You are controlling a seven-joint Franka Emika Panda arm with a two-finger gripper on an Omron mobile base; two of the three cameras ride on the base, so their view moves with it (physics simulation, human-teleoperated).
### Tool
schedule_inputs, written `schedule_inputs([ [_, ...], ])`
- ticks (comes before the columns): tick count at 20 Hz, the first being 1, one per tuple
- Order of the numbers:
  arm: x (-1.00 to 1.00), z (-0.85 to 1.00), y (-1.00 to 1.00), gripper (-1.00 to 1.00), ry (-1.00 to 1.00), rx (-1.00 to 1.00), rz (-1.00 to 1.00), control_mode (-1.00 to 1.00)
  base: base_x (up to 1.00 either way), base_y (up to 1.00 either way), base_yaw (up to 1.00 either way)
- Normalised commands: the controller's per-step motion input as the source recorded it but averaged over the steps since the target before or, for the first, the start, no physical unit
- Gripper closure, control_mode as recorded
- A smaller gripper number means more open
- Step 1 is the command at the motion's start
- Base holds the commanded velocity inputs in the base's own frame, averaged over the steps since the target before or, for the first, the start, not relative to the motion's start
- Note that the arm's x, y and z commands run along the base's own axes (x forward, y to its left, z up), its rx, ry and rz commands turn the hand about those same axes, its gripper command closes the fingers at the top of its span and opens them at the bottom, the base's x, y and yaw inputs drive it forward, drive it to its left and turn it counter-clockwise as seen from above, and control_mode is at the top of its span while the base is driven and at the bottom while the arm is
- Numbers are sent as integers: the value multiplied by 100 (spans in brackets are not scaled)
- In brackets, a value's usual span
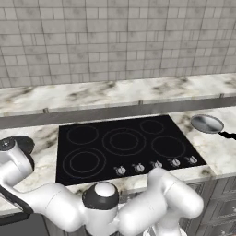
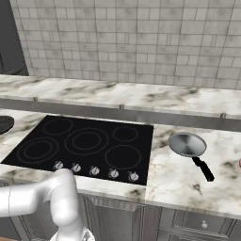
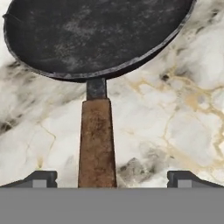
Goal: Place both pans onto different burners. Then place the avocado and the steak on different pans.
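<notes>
The dark pan (image 3: 96,35) with a brown wooden handle (image 3: 97,140) lies on the marble counter left of the cooktop, also seen as the dark pan (image 1: 24,144) and the dark pan (image 2: 4,124). My gripper (image 3: 112,178) is open just above it, one fingertip on each side of the handle's near end, not touching it. The silver pan (image 1: 207,123) with a black handle rests on the counter right of the cooktop, seen too as the silver pan (image 2: 187,144). All burners (image 1: 123,140) on the black cooktop (image 2: 84,141) are bare. The avocado is out of view. A reddish sliver (image 2: 239,163) at the far right edge may be the steak.
Silver knobs (image 1: 156,164) line the cooktop's front edge. A raised marble ledge (image 1: 115,94) and a tiled wall run behind the counter. My arm bends low in front of the cabinets (image 2: 141,221) and reaches left.
</notes>
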Motion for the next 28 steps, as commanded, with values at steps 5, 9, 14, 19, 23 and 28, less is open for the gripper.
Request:
schedule_inputs([
  [5, 26, -38, 17, -100, 0, -2, 0, -100, 0, 0, 0],
  [9, 24, -29, 15, -100, 0, 0, 0, -100, 0, 0, 0],
  [14, 19, -38, 24, 100, 0, -1, 0, -100, 0, 0, 0],
  [19, -3, -36, -8, 100, 0, -7, -1, -100, 0, 0, 0],
  [23, -10, -10, -66, 100, -7, 0, -16, -100, 0, 0, 0],
  [28, -3, 0, -99, 100, -13, 1, -29, -100, 0, 0, 0],
])
